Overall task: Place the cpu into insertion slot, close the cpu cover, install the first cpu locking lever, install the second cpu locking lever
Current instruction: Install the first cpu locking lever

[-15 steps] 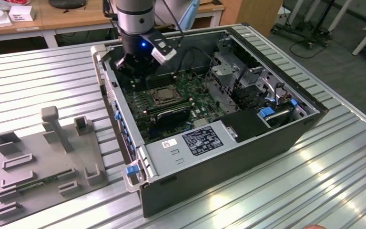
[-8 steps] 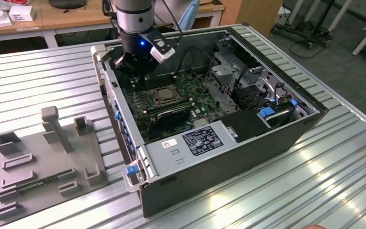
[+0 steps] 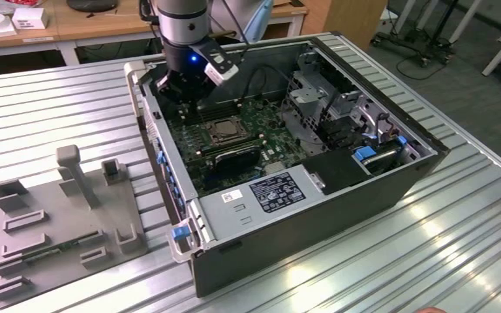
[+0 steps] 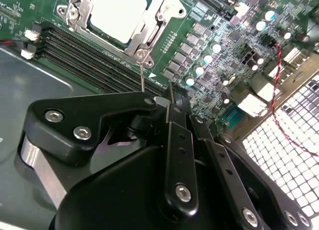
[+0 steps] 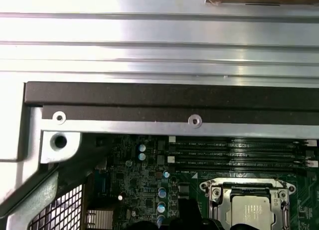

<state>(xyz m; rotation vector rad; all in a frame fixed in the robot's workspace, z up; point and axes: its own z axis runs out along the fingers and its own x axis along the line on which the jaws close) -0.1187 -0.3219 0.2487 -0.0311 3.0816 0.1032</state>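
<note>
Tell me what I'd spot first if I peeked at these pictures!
In the exterior view, a big open computer case lies on a ribbed metal table, and a robot arm reaches down into it. In the second wrist view, the shiny grey cpu sits inside its silver cover on the green board. A thin wire lever sticks up beside it.

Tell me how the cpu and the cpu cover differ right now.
The cpu is a solid, plain pale-grey face; the cpu cover is a shiny open frame. The cpu sits in the middle; the cpu cover lies around its edges. Both are square, metallic and lie flat on the green board.
</note>
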